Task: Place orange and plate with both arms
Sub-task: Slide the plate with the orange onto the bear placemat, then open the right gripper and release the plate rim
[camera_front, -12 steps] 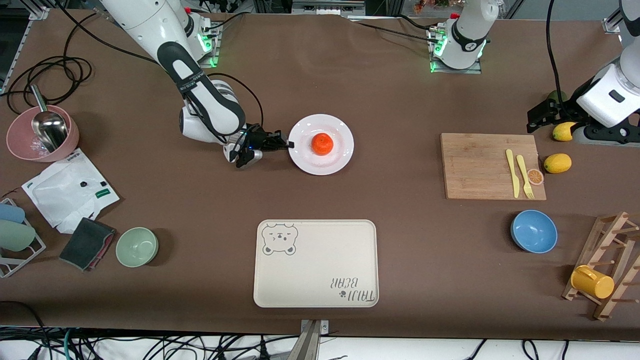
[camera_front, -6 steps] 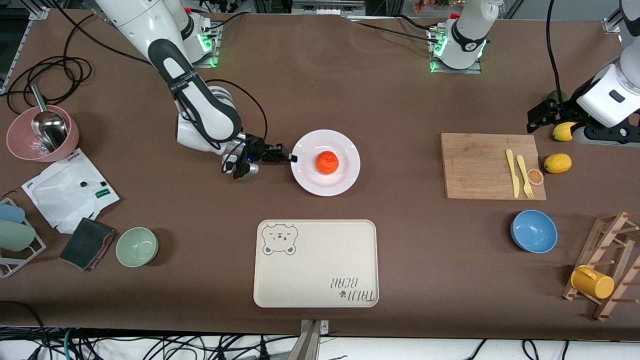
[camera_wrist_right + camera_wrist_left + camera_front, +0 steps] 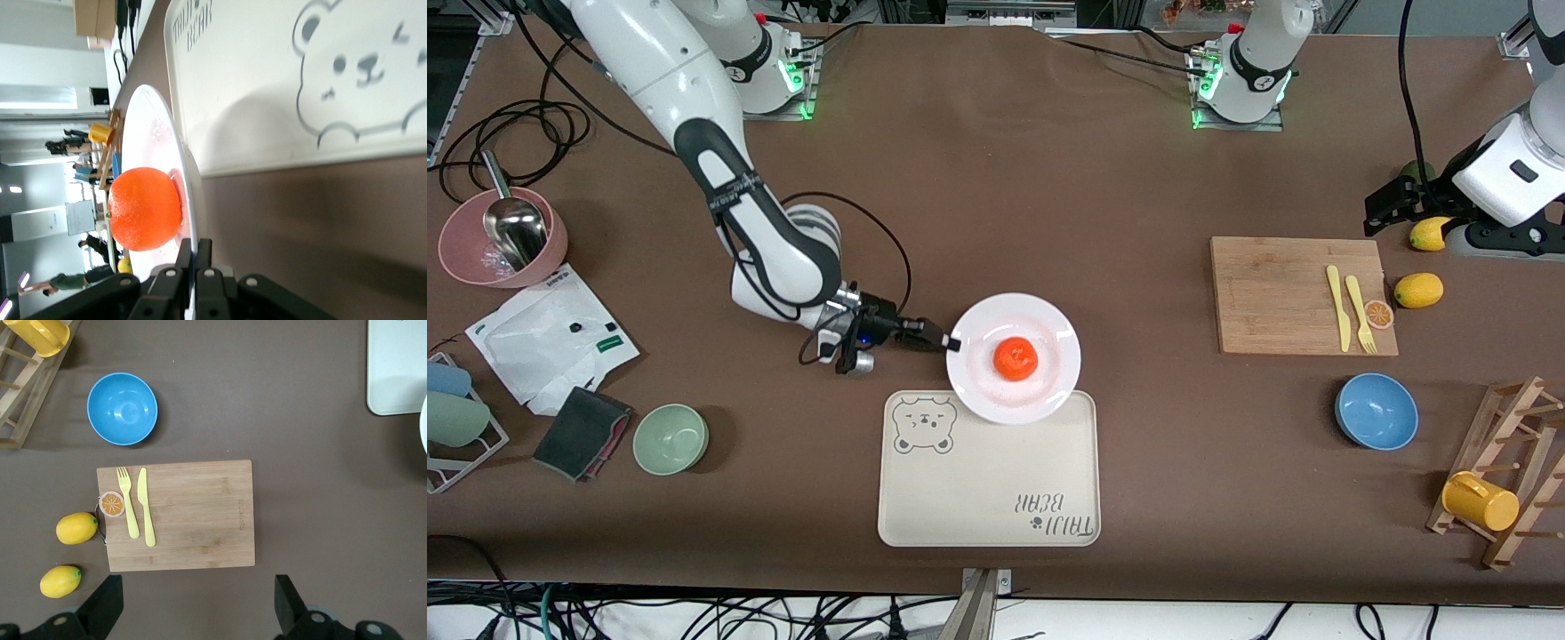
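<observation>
Orange [image 3: 1016, 358] seated on plate [image 3: 1049, 322], rim pinched by right gripper [image 3: 951, 343] above tray [image 3: 987, 480] edge — set-down outstanding; left gripper [image 3: 197, 607] spread wide, empty, waiting above cutting board [image 3: 193, 520].

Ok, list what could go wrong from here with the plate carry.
1. The right gripper pinches the plate only at its rim, so the plate could tilt or slip from the fingers.
2. The orange sits loose on the plate and may roll off if it tips.
3. The plate overlaps the tray edge; lowered here, it might rest half on the rim.
</observation>
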You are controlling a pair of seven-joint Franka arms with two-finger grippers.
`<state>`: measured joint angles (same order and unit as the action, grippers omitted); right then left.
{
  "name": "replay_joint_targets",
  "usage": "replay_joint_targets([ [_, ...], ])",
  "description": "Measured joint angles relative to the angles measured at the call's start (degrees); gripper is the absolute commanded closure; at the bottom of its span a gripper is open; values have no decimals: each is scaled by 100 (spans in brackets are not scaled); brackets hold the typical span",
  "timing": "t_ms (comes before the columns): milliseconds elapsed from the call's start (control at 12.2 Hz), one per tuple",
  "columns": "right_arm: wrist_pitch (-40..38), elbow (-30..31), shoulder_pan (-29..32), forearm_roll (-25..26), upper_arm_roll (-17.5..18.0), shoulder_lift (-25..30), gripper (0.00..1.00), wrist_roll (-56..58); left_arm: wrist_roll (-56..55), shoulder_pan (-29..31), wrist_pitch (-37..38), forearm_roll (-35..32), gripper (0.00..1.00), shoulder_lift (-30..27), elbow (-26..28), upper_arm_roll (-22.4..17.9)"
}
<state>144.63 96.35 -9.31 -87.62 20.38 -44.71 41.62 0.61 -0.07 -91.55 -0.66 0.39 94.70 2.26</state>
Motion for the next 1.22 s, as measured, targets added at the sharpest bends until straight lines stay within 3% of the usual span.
replay_joint_targets([
  [327,-5,-1678,-14,744,-158,-1142,100,-770,0,0,2,0,0,0,0,0],
  [571,-139,-2566,-103,1222,-351,-1626,100,-1348,0,0,2,0,0,0,0,0],
  [980,-189,-2792,-269,1274,-447,-1864,97,-1397,0,1,3,0,0,0,0,0],
  [1061,-188,-2794,-304,1274,-454,-1887,82,-1398,0,1,3,0,0,0,0,0],
  [1224,-188,-2795,-331,1274,-467,-1912,72,-1407,0,1,3,0,0,0,0,0],
])
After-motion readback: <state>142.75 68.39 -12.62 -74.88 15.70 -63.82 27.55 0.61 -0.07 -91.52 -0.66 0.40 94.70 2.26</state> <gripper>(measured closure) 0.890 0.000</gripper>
